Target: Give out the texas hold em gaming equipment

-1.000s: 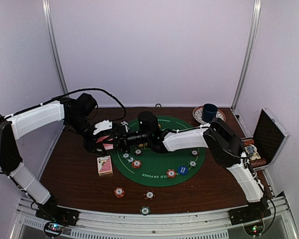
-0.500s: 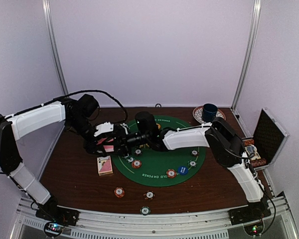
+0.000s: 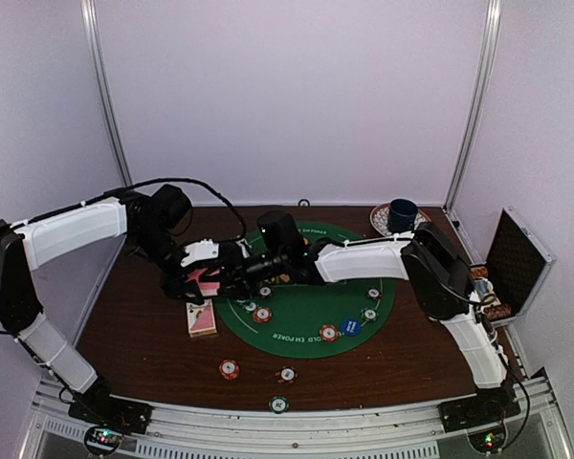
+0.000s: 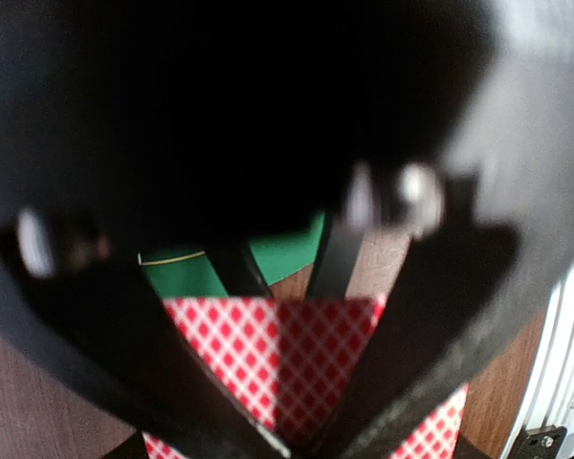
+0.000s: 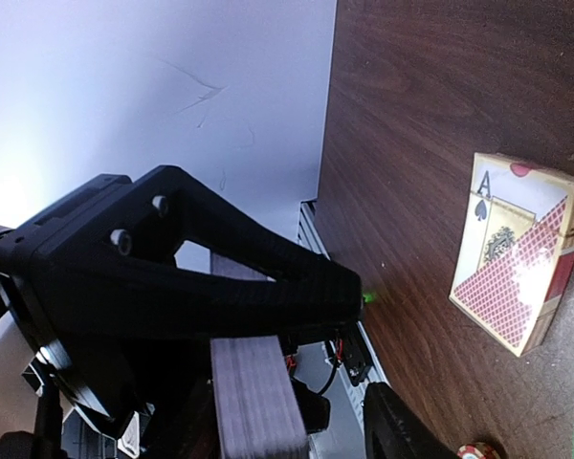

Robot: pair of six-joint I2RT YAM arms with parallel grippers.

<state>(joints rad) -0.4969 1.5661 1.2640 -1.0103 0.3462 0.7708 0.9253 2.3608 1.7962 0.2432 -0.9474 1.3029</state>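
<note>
White walls close in a dark wood-grain table [image 3: 134, 325] with a round green felt mat [image 3: 306, 323] at its middle. My left end effector [image 3: 206, 279] hangs over the mat's left edge, pressed together on the pink-backed playing cards [image 4: 287, 354]. My right end effector [image 3: 237, 273] sits just beside it.

In the last second my right arm has eased further left toward the held cards, and its fingers [image 4: 335, 263] have gone from nearly closed to spread, with nothing between them. I judge that I am readying to draw a card off the stack for dealing, or have just let one slip. Either way the dealing has hardly begun.

The card backs carry a fine red-and-white diamond lattice. Edge-on from my right wrist, the stack reads as a flat grey slab. The card box [image 5: 521, 258] lies flat on the wood near the mat, glossy cardboard printed with an ace of spades. An orange-red poker chip [image 3: 261, 314] and a blue disc [image 3: 351, 327] rest on the matte felt, and more chips [image 3: 229, 368] lie on the near wood, all small and round with striped edges.
</note>
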